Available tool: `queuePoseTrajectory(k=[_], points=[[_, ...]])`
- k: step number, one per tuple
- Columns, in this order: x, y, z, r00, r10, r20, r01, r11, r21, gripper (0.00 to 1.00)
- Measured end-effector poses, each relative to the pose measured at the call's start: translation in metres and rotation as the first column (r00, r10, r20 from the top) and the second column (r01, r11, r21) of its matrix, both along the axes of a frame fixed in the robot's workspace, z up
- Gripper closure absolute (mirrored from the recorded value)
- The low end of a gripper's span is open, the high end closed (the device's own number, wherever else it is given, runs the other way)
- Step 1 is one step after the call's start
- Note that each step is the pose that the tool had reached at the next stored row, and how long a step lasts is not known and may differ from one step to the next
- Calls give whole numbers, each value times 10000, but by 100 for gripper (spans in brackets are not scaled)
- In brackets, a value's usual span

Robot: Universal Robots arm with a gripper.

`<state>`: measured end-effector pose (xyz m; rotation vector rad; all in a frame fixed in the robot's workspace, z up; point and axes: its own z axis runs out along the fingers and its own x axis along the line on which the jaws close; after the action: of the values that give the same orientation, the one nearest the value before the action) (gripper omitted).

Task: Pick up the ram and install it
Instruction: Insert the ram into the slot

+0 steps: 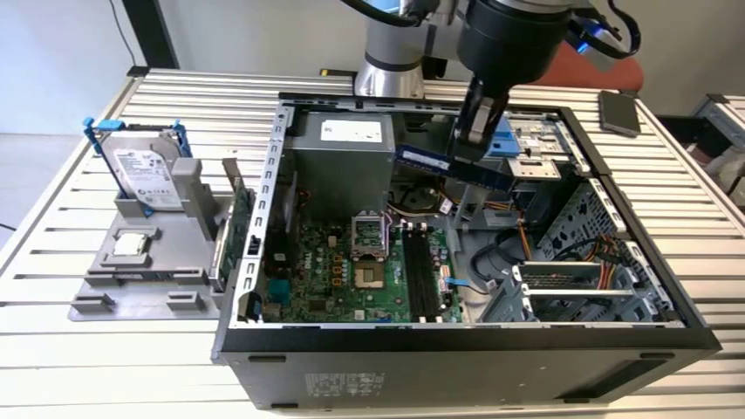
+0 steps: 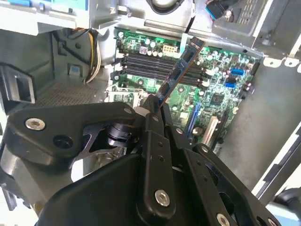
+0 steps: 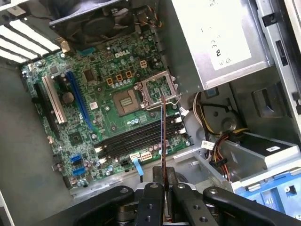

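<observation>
My gripper point(image 1: 463, 150) hangs over the open computer case point(image 1: 274, 175), shut on the ram point(image 1: 421, 160), a long narrow stick held level above the case's back half. In both wrist views the ram point(image 2: 181, 65) point(image 3: 163, 134) sticks out from between the black fingers point(image 2: 151, 123), well above the green motherboard point(image 1: 338, 288). In the first wrist view I see it edge-on, crossing over the black memory slots point(image 3: 136, 137). The slots point(image 1: 425, 272) lie nearer the case's front than the ram does, and the ram is apart from them.
A silver power supply point(image 1: 338, 157) fills the case's back corner beside the CPU socket point(image 1: 366, 236). A drive cage point(image 1: 570, 288) and cables take the case's right side. Left of the case, a grey fixture point(image 1: 140, 262) holds a hard drive point(image 1: 146, 175) and a green card point(image 1: 241, 227).
</observation>
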<state>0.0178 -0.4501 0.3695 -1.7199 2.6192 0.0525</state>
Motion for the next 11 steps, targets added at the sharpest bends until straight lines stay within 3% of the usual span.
queuePoseTrajectory(k=[5, 11], points=[[0, 0, -4, 9959, -901, 0, 901, 9959, 0, 100], [0, -2, -7, 9844, -1757, 0, 1757, 9844, 2, 100]])
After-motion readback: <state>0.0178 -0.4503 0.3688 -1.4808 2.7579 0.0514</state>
